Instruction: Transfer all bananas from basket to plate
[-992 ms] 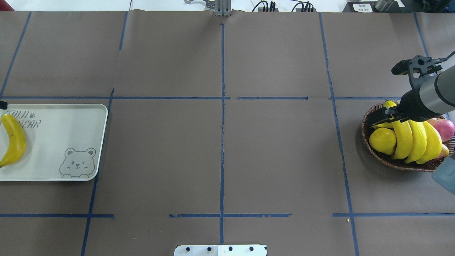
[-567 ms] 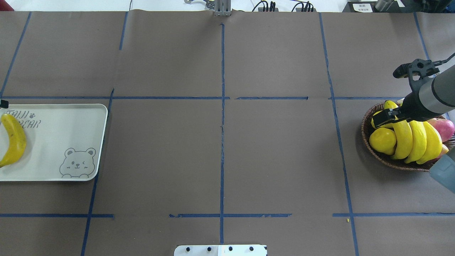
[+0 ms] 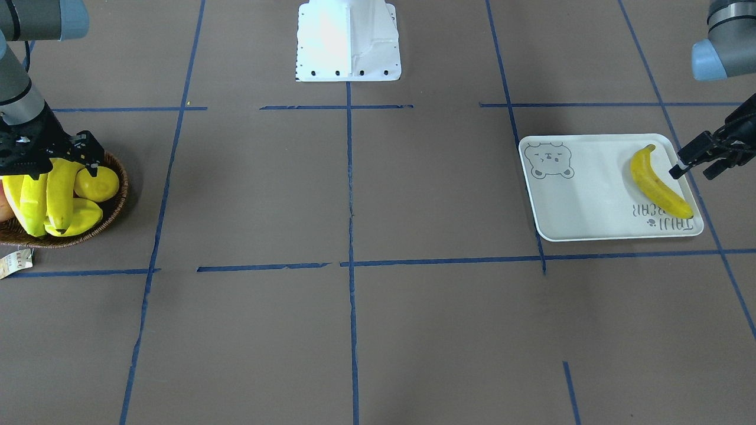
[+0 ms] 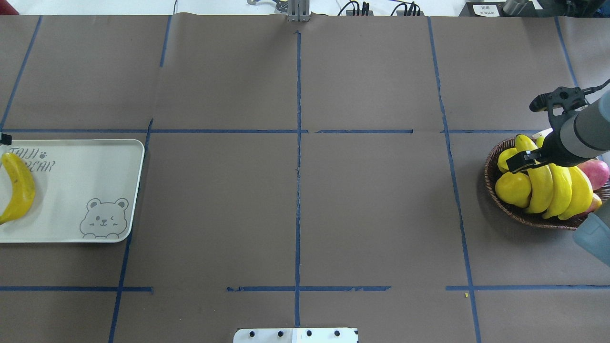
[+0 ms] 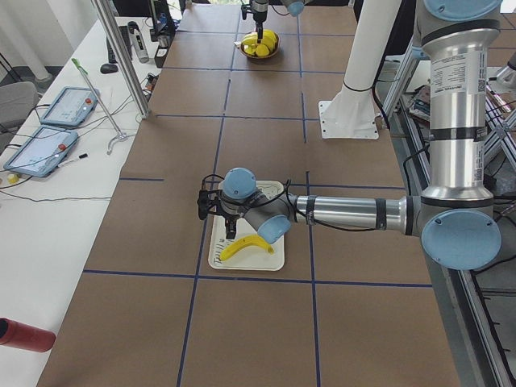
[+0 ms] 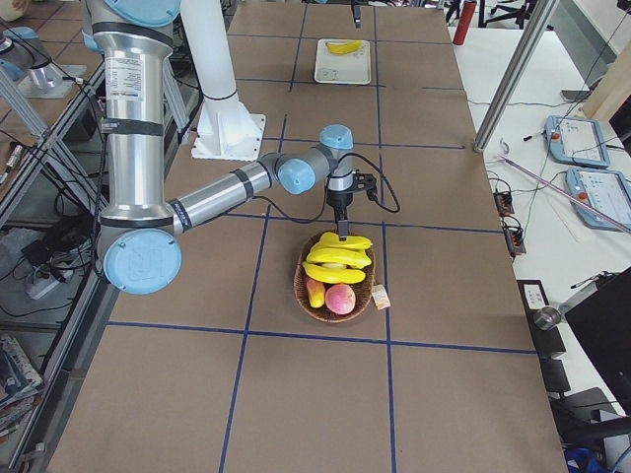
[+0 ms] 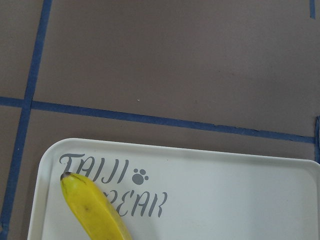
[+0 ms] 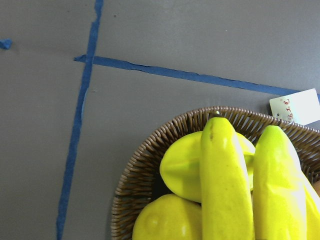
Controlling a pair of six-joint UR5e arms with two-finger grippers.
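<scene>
Brown paper-covered worktop point(image 4: 371, 200) divided into rectangles by blue tape lines point(image 4: 298, 190). At the right edge of the overhead frame lie a round yellow lemon point(image 4: 513, 188), a second yellow fruit point(image 4: 505, 159) beyond it, and a red-pink fruit point(image 4: 595, 172). A white mounting plate point(image 3: 348, 41) sits top centre of the front-facing frame. In the left side view, two tablets point(image 5: 60, 105) rest on a white side table point(image 5: 48, 201), and a red cylinder point(image 5: 24, 333) lies at lower left.

Overhead: from behind the base point(image 4: 295, 336), looking forward and down on the whole table point(image 4: 214, 200). Front: across the table, facing back, steep — base at top. Two side views: from the table's ends, high and far, looking along it. Left wrist: close over the plate point(image 7: 225, 200) corner. Right wrist: close over the basket point(image 8: 145, 155) rim. Shared across the wide views — plate and basket, opposite ends.
</scene>
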